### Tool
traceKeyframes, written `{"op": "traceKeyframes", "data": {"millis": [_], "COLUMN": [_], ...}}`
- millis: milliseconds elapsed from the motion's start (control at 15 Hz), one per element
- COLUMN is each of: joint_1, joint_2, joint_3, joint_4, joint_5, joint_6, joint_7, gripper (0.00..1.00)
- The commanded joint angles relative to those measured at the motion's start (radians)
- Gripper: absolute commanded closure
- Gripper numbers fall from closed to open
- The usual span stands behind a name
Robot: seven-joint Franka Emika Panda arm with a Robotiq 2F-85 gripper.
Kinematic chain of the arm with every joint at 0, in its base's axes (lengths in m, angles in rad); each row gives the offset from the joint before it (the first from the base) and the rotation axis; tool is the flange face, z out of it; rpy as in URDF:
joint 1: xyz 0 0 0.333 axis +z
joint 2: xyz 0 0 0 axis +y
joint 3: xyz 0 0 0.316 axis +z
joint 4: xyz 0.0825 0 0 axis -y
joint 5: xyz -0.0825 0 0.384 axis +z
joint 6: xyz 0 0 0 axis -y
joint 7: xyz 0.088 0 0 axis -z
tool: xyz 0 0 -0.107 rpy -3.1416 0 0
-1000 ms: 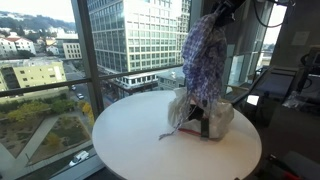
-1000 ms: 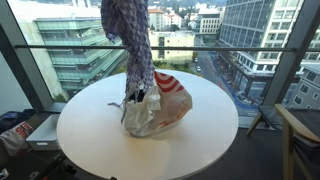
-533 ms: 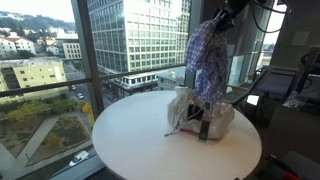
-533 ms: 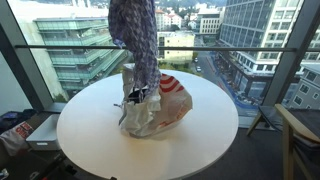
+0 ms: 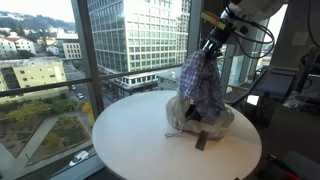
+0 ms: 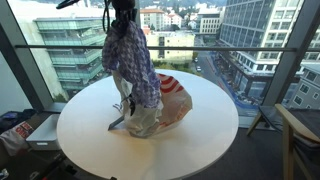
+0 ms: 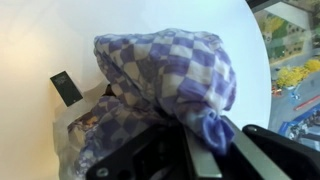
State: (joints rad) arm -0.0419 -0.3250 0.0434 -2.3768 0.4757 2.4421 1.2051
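One gripper (image 5: 211, 47), its fingers clamped together on the top of one blue-and-white checked cloth (image 5: 203, 85), holds that cloth hanging at twelve o'clock above one crumpled white plastic bag with red print (image 6: 168, 104), the cloth's lower edge reaching the bag's mouth in both exterior views. The bag rests on one round white surface (image 5: 130, 140). One small black rectangular object (image 5: 200, 141) lies on the surface at six o'clock from the bag.

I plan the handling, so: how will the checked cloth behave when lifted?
The checked cloth is probably floppy: it hangs in folds from the end effector. It seems light, since a pinch carries it. Its hem may drag on the plastic bag.
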Motion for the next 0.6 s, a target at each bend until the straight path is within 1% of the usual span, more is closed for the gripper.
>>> {"op": "traceKeyframes", "data": {"millis": [0,267,467,533], "joint_1": [0.031,0.017,-0.003,-0.012], "joint_2": [0.064,0.149,0.211,0.233], "joint_3": [-0.002,-0.015,-0.018,-0.018], "joint_4": [-0.022,-0.048,-0.062,-0.065], "joint_5": [0.025,0.0,-0.065,-0.106], "joint_6": [0.086,0.093,0.12,0.139], "joint_7": [-0.047,-0.026,0.029,0.061], "gripper": [0.93,0.94,0.93,0.93]}}
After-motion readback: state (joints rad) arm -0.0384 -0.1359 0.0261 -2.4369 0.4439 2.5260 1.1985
